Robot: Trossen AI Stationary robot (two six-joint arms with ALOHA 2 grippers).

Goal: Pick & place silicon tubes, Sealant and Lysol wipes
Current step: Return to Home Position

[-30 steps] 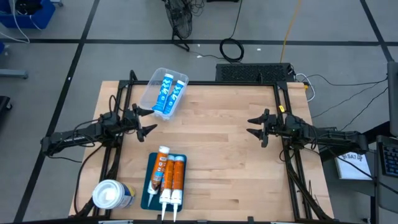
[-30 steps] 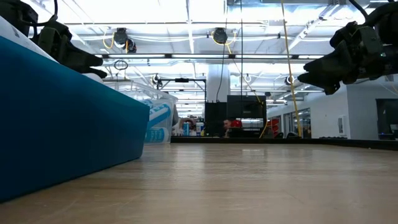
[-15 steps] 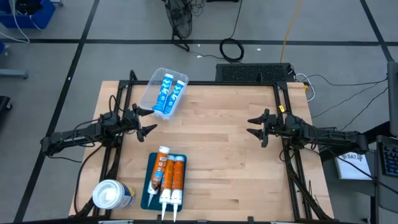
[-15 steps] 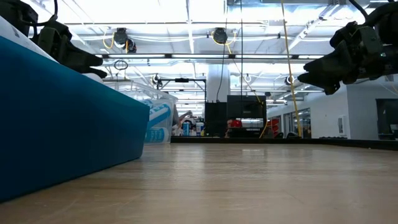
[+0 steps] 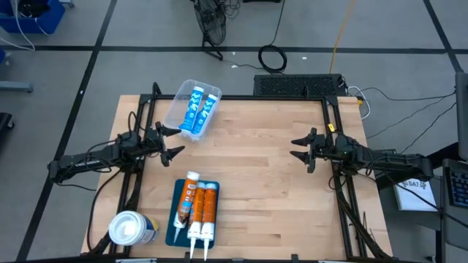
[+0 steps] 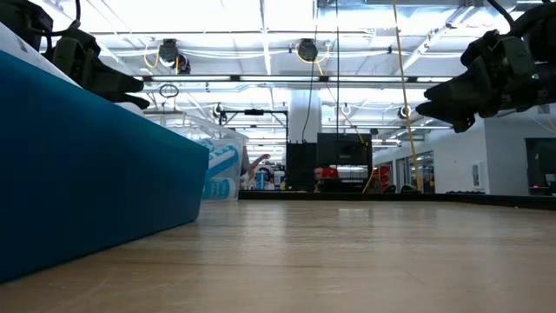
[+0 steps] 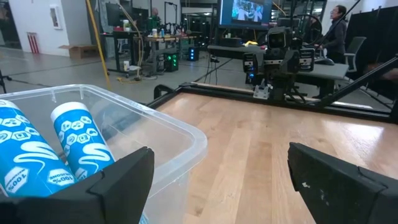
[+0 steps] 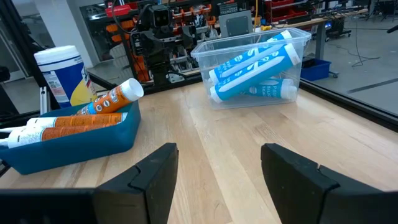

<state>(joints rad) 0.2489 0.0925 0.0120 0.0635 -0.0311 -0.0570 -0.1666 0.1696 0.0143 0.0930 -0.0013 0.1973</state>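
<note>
The Lysol wipes canister (image 5: 131, 229), with a white lid and a yellow-and-blue label, stands on its base at the table's near left corner; it also shows in the right wrist view (image 8: 61, 74). Three orange sealant tubes (image 5: 198, 210) lie in a blue tray (image 5: 178, 219), one propped on the tray's rim (image 8: 115, 97). Three blue-and-white tubes (image 5: 197, 109) lie in a clear bin (image 5: 178, 109) at the far left. My left gripper (image 5: 178, 142) is open and empty just near of the bin. My right gripper (image 5: 298, 147) is open and empty at the table's right side.
A black frame rail (image 5: 336, 175) runs along the table's right side and another (image 5: 134, 175) along its left. The middle of the wooden table (image 5: 256, 175) lies between the grippers. A black box (image 5: 296, 85) sits behind the far edge.
</note>
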